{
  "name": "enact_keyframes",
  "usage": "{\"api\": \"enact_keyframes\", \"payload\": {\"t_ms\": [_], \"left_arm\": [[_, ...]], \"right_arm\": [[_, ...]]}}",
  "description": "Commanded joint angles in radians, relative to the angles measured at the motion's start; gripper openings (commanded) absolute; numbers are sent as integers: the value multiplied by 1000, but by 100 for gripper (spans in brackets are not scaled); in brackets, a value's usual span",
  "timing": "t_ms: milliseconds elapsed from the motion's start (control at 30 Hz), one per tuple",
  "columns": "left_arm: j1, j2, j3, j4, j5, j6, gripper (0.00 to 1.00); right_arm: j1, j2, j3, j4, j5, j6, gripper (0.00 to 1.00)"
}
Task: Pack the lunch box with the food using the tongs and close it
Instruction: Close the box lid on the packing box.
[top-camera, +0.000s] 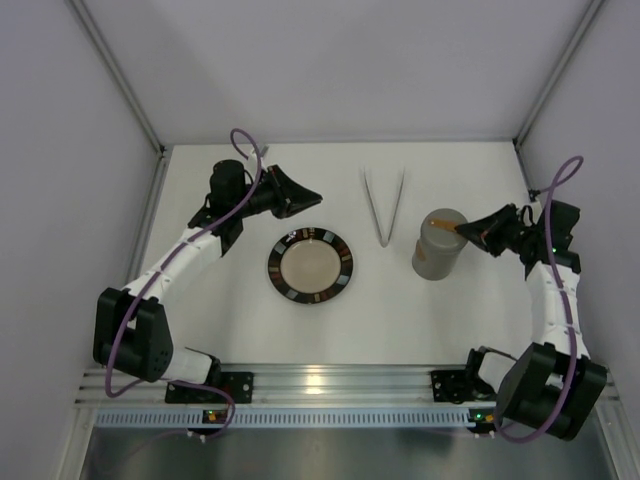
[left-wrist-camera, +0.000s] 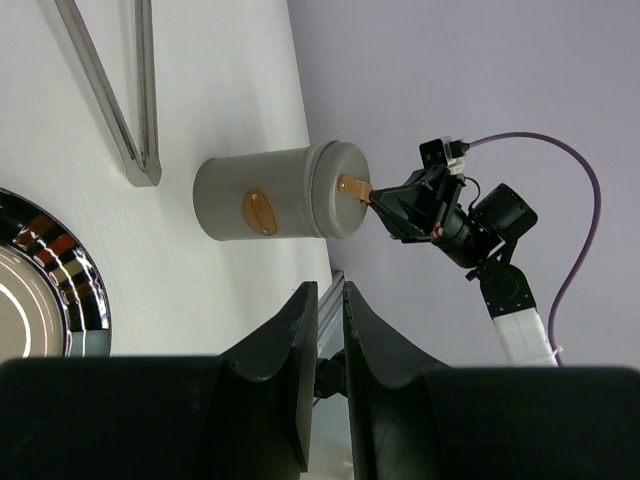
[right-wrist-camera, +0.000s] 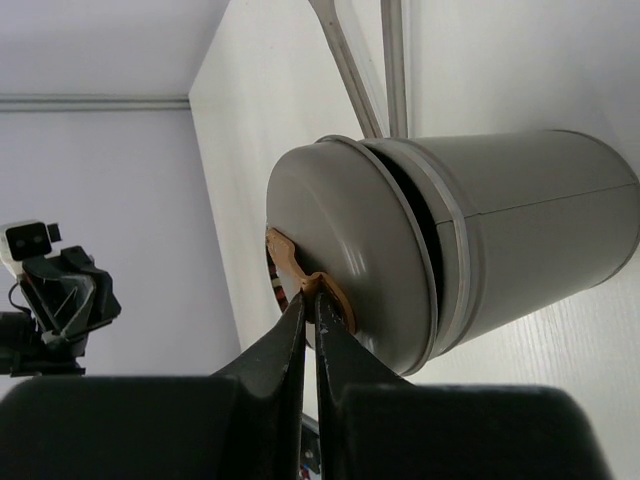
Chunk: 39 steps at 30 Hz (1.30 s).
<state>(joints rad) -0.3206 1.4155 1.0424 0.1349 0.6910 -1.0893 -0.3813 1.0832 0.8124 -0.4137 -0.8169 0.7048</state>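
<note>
Pinching the tan tab (right-wrist-camera: 290, 262) on the grey lid (right-wrist-camera: 340, 240), our right end effector (right-wrist-camera: 310, 305) has its two fingers pressed together on that strap. The lid sits directly in front of the fingertips. It caps the lunch box (top-camera: 437, 255), which stands upright on the white desk (top-camera: 250, 320). In the right wrist view we see a dark slit between lid and body along one side. Past the box, further from this end effector and to its left, the tongs (top-camera: 384, 208) lie flat on the desk, their joined end pointing toward the arm bases, apart from the box. Further left again is the dark-rimmed plate (top-camera: 347, 268). Beyond it, our left end effector (left-wrist-camera: 330, 290) hovers just off the plate's far left rim, its fingers nearly together with a slim gap and nothing between them. It faces the box across the desk.
</note>
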Motion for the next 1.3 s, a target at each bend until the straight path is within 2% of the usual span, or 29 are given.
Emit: {"api": "enact_keyframes", "payload": {"t_ms": [0,1067,1267], "left_arm": [[0,-26,-4,20,8,14,21],[0,-18,-5,2,7,19,21],[2,-16,-8,2,5,17,21]], "right_arm": [[-28,9,-2,92,-16,39,0],[-82,53,-87,153,-22,73,0],[-82,53,-47,99,16,26,0]]}}
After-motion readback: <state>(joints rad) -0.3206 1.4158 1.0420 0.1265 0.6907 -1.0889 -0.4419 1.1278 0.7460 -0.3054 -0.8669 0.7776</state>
